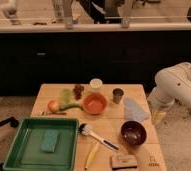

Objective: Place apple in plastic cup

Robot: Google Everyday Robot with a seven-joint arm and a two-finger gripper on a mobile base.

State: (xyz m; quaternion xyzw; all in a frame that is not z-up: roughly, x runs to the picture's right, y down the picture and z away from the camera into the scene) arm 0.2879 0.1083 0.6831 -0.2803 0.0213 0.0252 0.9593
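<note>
The apple [53,105], small and red-orange, lies on the wooden table [109,122] near its left edge. The pale green plastic cup [65,95] stands upright just behind and to the right of it. My white arm [176,86] is at the table's right side. The gripper [157,116] hangs well above table height beside the table's right edge, far from both the apple and the cup, with nothing visibly in it.
A cream-white cup [95,84], a dark metal cup [118,95], an orange bowl [95,103], dark grapes [78,91] and a clear bag [134,108] sit mid-table. In front are a dark bowl [134,132], a brush [96,135] and a green tray [19,150] holding a sponge [50,141].
</note>
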